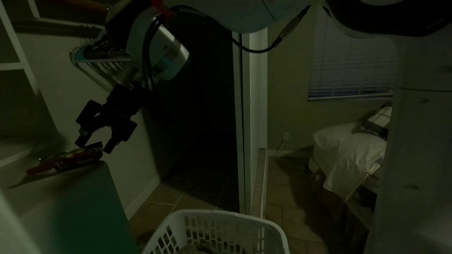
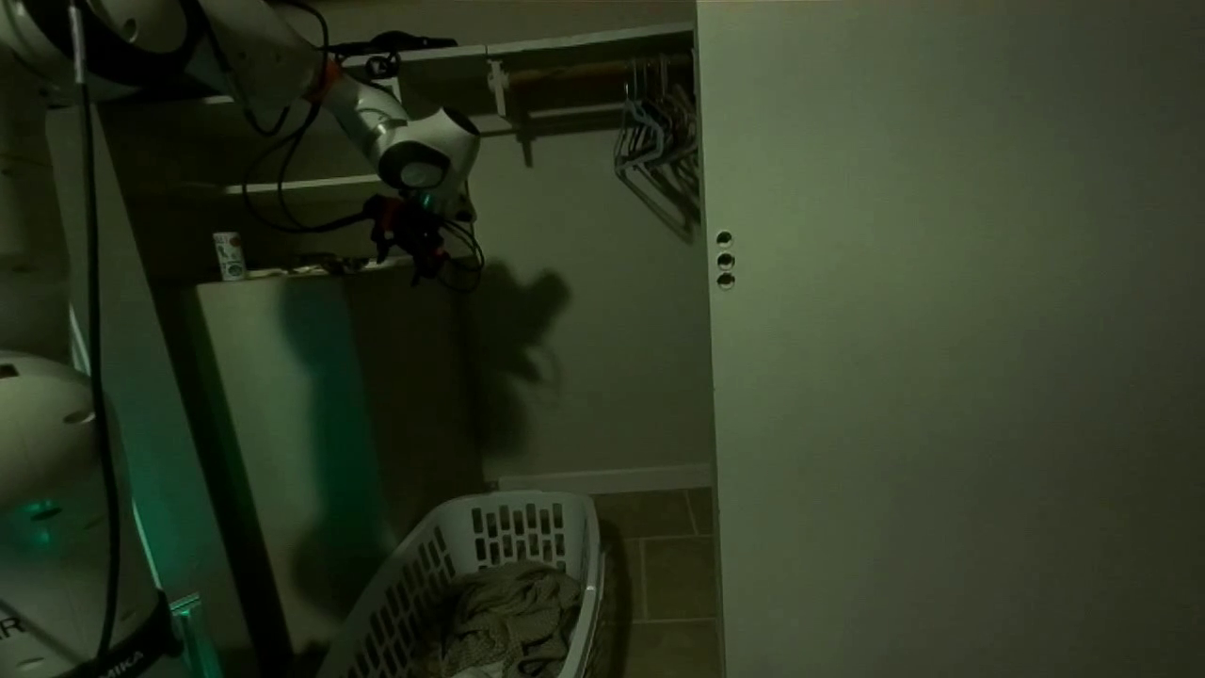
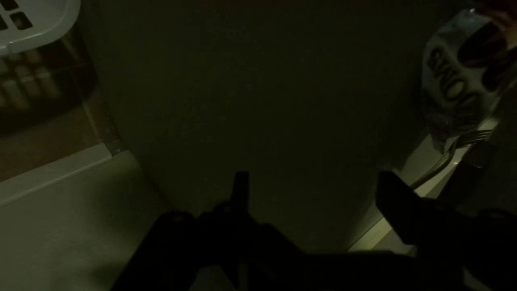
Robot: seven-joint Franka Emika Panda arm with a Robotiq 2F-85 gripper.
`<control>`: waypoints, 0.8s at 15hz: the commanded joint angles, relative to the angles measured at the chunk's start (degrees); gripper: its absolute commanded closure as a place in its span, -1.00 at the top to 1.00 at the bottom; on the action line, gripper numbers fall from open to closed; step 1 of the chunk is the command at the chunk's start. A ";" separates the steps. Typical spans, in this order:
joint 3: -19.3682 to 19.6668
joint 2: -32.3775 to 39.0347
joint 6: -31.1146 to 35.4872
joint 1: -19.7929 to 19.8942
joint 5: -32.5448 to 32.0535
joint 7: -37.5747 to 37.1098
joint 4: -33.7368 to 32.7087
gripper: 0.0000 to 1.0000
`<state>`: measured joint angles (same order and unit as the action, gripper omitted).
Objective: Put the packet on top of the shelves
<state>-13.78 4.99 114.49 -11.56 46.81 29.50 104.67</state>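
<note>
Packet [image 1: 76, 157] atop cabinet [image 1: 88, 204], fabric [image 2: 513, 612] in basket [image 2: 518, 499]

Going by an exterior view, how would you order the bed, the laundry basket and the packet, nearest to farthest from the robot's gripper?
In an exterior view, from the gripper:
1. Packet: close by, lower left, on the cabinet.
2. Laundry basket: lower, at the picture's bottom middle.
3. Bed: farthest, at the picture's right.

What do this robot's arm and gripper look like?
The arm has rounded whitish casings, dark joint sections and a red-orange band. Black cables loop alongside it; partly legible pale lettering shows low down. The gripper looks black and angular, with two blocky fingers.
</note>
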 commanded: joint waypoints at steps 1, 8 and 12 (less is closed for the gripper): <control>0.62 -2.67 -1.80 0.77 2.85 2.18 1.96 1.00; 1.07 -3.59 -7.91 0.54 4.05 4.97 1.24 1.00; 1.28 -3.00 -12.77 0.56 4.83 5.72 0.80 1.00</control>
<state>-12.90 2.47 104.73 -11.17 49.55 33.52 104.86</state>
